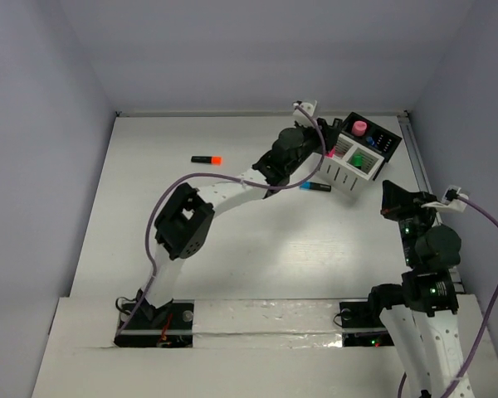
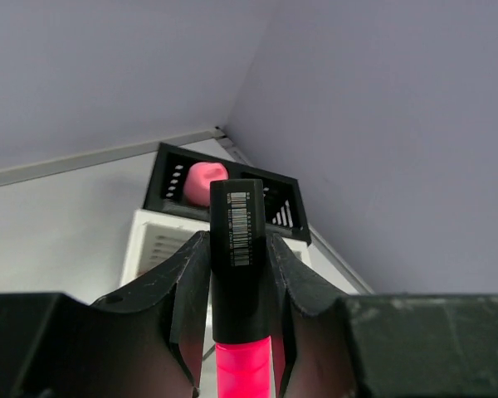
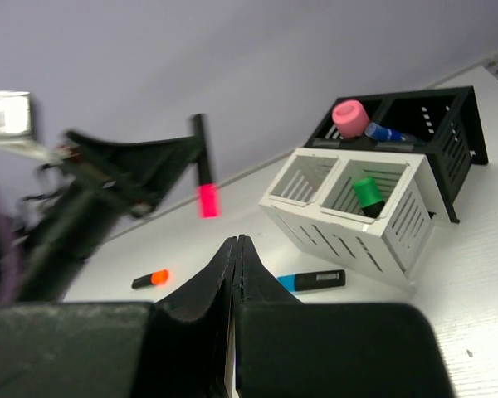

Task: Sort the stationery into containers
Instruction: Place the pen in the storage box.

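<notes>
The left tool (image 2: 236, 249) holds the pink highlighter (image 2: 238, 217) nearly upright, with the white box (image 2: 153, 242) just ahead of it, so it should center over a free compartment before lowering and letting go; the right tool (image 3: 237, 253) is closed, empty.

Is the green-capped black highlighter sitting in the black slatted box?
No, the green-capped black highlighter stands in a compartment of the white slatted plastic box, which adjoins the black slatted box.

1. Robot lab test cell, by the look of it.
2. Bare white table (image 1: 232, 257) boxed in by blank grey walls (image 1: 41, 124) on three sides.
3. Left arm (image 1: 224, 192) and right arm (image 1: 432, 249) bolted at its near edge, purple cable (image 1: 153, 224) trailing.
</notes>
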`<state>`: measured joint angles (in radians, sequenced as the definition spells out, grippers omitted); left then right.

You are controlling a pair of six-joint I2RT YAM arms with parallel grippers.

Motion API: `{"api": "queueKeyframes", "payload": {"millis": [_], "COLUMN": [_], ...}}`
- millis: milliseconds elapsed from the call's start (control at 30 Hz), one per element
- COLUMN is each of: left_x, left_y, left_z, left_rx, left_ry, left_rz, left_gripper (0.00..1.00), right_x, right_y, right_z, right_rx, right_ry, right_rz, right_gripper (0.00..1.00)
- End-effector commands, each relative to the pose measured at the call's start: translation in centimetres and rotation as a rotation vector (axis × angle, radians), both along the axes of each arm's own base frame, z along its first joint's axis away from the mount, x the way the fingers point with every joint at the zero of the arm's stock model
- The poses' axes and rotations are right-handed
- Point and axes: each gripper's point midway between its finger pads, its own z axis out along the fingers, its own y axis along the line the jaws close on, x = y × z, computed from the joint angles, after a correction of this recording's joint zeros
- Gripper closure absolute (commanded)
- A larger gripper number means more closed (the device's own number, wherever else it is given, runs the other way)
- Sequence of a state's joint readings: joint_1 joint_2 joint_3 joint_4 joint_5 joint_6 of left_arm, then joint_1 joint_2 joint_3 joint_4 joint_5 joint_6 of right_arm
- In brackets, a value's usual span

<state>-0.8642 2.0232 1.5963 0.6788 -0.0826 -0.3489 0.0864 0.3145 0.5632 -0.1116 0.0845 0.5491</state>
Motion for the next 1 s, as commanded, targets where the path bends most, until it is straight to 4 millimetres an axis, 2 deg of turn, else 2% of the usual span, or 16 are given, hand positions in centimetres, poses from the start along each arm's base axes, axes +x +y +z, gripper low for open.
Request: {"api": "queueKeyframes", "payload": {"millis": [0,33,67,100,133,167,200,233,267,300,333,400,433,567,700,967], "left_x": [-0.3,-0.1,0.2,0.5,1.2,0.6,0.7,1.4,0.8,0.9,1.3,1.3,1.6,1.5,1.4,1.3], "left_y": [-2.7,-4.2,-4.7,-5.3,-6.3,-7.4,-7.9,-8.9,-9.8,-10.2,-10.9,-11.4,-12.0,-12.8,-13.3,-14.3], "left_z": [4.8,3.1,5.3,5.2,3.2,5.1,5.3,3.1,4.5,4.6,2.6,3.5,1.9,2.2,1.4,-1.2], "left_rx": [-0.062,-0.044,-0.078,-0.073,-0.053,-0.079,-0.082,-0.062,-0.083,-0.093,-0.079,-0.112,-0.103,-0.155,-0.171,-0.157], "left_ry": [-0.117,-0.110,-0.147,-0.149,-0.134,-0.172,-0.184,-0.166,-0.187,-0.186,-0.171,-0.190,-0.179,-0.208,-0.214,-0.191], "left_rz": [-0.063,-0.080,-0.084,-0.091,-0.095,-0.124,-0.134,-0.143,-0.169,-0.178,-0.186,-0.200,-0.208,-0.241,-0.262,-0.302], "left_gripper": [1.00,1.00,1.00,1.00,1.00,1.00,1.00,1.00,1.00,1.00,1.00,1.00,1.00,1.00,1.00,1.00], "right_x": [-1.9,-2.3,-2.3,-2.4,-2.4,-2.5,-2.5,-2.5,-2.6,-2.7,-2.7,-2.9,-3.0,-3.3,-3.5,-4.0], "right_y": [0.8,1.3,1.4,2.0,2.3,2.7,2.8,2.8,3.0,3.0,3.0,3.2,3.4,3.7,4.1,3.7], "right_z": [2.7,3.1,3.1,3.2,2.9,3.1,3.1,3.1,3.2,3.3,3.4,3.4,3.3,3.4,3.5,3.4], "right_rx": [-0.027,-0.025,-0.020,-0.019,-0.014,-0.011,-0.007,-0.005,-0.007,-0.008,-0.011,-0.011,-0.010,-0.004,-0.003,-0.009], "right_ry": [-0.054,-0.064,-0.064,-0.070,-0.067,-0.080,-0.083,-0.088,-0.091,-0.096,-0.098,-0.102,-0.104,-0.113,-0.116,-0.120], "right_rz": [0.052,0.080,0.085,0.119,0.141,0.158,0.162,0.164,0.174,0.174,0.175,0.184,0.195,0.218,0.240,0.222], "right_gripper": [1.00,1.00,1.00,1.00,1.00,1.00,1.00,1.00,1.00,1.00,1.00,1.00,1.00,1.00,1.00,1.00]}}
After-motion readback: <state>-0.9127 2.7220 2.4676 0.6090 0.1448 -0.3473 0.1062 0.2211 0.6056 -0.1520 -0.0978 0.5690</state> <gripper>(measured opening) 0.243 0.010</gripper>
